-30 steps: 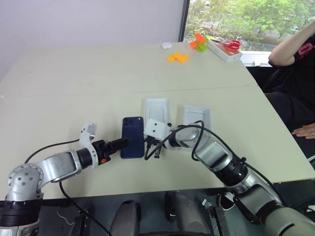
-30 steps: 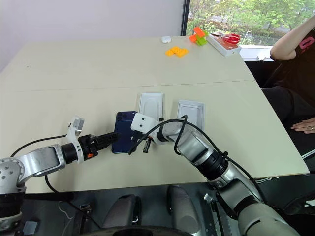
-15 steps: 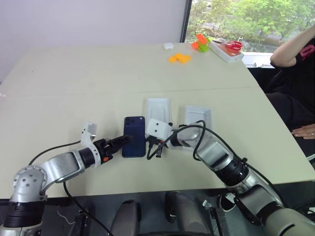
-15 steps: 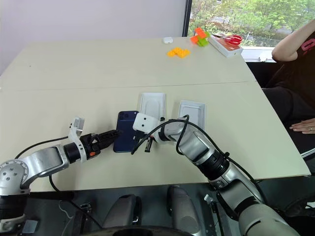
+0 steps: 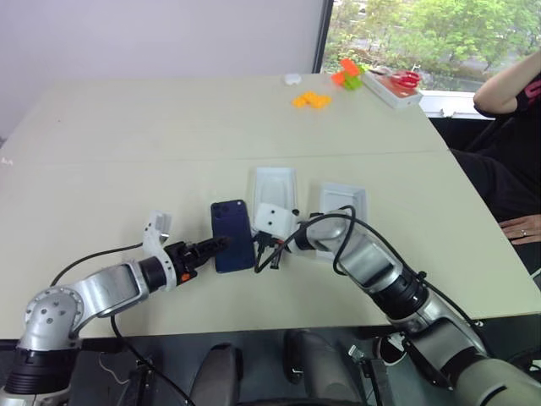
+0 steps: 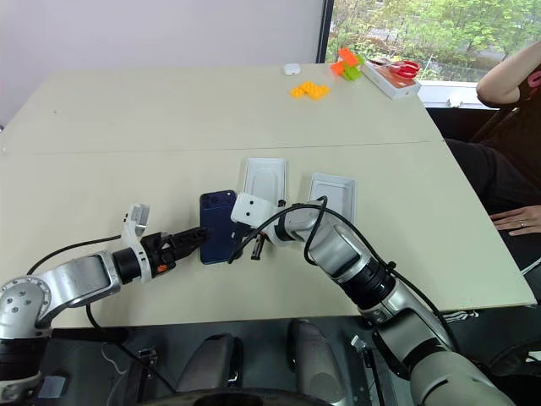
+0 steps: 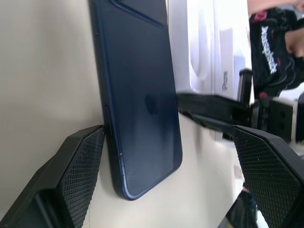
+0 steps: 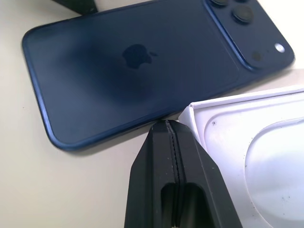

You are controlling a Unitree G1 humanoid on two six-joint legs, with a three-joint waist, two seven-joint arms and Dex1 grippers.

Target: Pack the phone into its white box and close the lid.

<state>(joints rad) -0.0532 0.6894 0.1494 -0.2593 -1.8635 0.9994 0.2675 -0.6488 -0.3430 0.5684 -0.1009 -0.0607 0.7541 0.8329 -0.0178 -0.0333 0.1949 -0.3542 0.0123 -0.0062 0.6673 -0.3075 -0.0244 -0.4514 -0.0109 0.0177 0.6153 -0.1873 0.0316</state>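
Note:
The dark navy phone [image 5: 232, 236] lies flat, back up, near the table's front. My left gripper [image 5: 215, 245] is open at its near left end; one finger [image 7: 71, 180] rests against the phone's [image 7: 142, 104] edge and the other [image 7: 270, 175] stands wide on the far side. My right gripper [image 8: 167, 124] is shut, its tip at the long right edge of the phone [image 8: 137, 71]. A white tray with an oval hollow [image 5: 272, 188] lies just beyond. A wider pale tray [image 5: 342, 201] lies to its right. I cannot tell which is the white box or the lid.
At the table's far right are orange bricks [image 5: 310, 100], a green and orange toy [image 5: 347, 74] and a white tray with red scissors [image 5: 396, 83]. A person's arm [image 5: 507, 80] and hand [image 5: 520, 227] are past the right edge. Black cables loop over my right arm.
The camera has shifted a little. Both grippers stay where they were beside the phone, and the phone's top now leans slightly left.

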